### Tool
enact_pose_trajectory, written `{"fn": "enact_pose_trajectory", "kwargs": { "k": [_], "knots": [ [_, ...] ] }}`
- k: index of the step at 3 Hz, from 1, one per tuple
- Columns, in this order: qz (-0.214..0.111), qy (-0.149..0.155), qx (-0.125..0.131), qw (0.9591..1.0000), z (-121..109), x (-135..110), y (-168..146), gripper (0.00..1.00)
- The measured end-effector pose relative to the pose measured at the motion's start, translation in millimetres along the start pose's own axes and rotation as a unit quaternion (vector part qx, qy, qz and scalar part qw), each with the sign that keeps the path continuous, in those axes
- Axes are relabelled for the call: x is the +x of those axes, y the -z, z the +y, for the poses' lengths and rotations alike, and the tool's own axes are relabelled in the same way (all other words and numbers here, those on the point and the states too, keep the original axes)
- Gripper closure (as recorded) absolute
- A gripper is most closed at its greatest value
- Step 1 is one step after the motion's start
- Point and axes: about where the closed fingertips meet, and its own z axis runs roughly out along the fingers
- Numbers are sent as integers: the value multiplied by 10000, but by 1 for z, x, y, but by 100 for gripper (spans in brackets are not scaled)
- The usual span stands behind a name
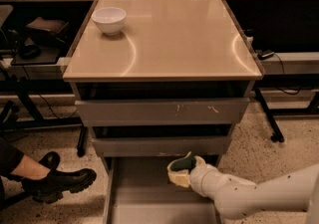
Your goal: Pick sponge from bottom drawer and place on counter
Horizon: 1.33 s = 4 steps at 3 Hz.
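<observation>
Arm (pixel 259 195) stretched forward; hand (pixel 182 169) (down low) clamped on sponge (pixel 185 162).

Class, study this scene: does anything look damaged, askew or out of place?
Only the upper and middle drawer fronts are scratched, pale marks right of centre. The gripper holds the sponge at the open bottom drawer; nothing spilled.

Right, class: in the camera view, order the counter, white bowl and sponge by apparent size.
Largest: the counter.
Then the white bowl.
Smallest: the sponge, partly hidden in the claw gripping it over the bottom drawer, so its rank below the bowl is unsure.
</observation>
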Motion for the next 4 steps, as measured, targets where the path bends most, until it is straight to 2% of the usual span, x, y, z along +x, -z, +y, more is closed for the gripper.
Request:
{"fn": "enact_pose_trajectory", "kwargs": {
  "k": [1,2,3,4],
  "knots": [
    [-260,147,188,9994,-10,-39,16,100],
    [-304,166,211,9992,-10,-43,20,100],
    [-584,315,468,9967,-14,-69,54,100],
    [-1096,478,1019,9876,-10,-107,119,100]
  ]
}}
